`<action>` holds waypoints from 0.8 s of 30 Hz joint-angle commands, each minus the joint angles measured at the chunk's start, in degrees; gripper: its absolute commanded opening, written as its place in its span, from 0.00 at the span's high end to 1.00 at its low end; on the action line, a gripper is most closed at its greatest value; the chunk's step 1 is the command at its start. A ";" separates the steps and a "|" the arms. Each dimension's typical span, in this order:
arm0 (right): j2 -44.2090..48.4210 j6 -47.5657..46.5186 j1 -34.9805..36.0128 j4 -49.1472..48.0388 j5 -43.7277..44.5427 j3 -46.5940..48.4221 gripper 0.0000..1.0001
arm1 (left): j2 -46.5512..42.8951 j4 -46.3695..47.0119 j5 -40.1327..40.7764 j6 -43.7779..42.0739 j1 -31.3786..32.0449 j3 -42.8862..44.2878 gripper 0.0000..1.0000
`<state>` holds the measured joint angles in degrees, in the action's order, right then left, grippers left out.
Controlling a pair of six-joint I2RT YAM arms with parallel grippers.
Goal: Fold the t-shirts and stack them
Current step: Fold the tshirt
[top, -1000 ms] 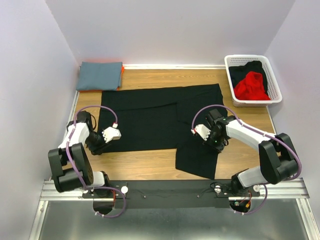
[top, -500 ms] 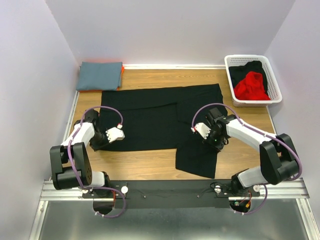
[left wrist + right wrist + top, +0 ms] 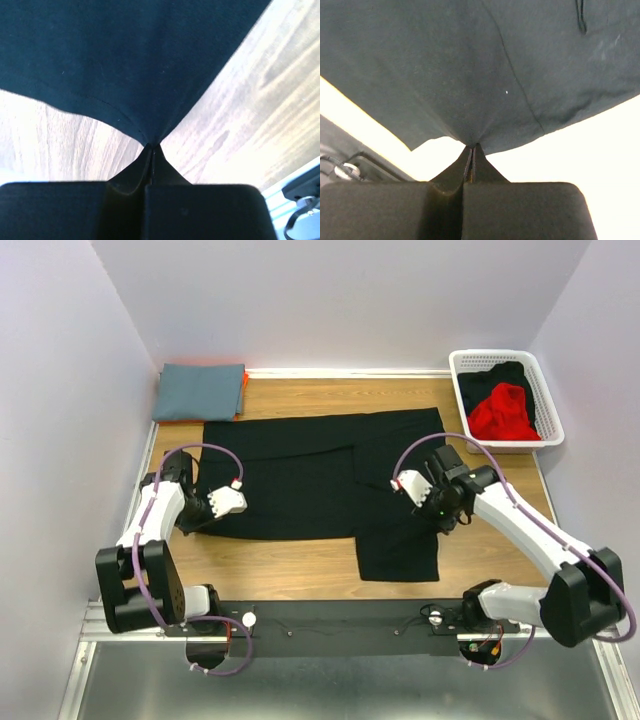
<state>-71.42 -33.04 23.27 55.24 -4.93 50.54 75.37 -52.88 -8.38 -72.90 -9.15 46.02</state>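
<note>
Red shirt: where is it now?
Top view, far right corner of the table: the red shirt lies in the white basket, on top of black cloth.

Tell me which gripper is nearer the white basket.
Right. The right gripper pinches the black shirt at its edge in front of the basket; the left gripper pinches its opposite edge, much farther away.

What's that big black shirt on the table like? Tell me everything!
The black t-shirt is plain, soft-looking cloth. It lies mostly flat across the wooden table, with one part sticking out toward the near edge. It looks partly folded, with layers overlapping. The left gripper and the right gripper are each shut on its edge, pinching the cloth into a little peak.
</note>
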 commanded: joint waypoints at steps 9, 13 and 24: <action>9.02 -1.50 -0.77 11.47 2.55 7.45 1.00 | -7.00 -8.02 -2.16 -4.35 -3.15 1.78 1.00; 4.55 -3.34 -0.94 9.89 3.96 12.10 0.99 | -2.62 -8.20 -4.36 -3.04 -3.77 6.70 1.00; -13.46 -11.96 -9.28 7.07 3.17 28.36 0.99 | 10.93 -5.83 -9.90 2.32 -4.12 23.49 1.00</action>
<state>-80.62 -40.73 16.80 62.83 -2.39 74.15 82.87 -59.55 -14.66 -73.17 -12.78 64.66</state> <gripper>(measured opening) 0.007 0.007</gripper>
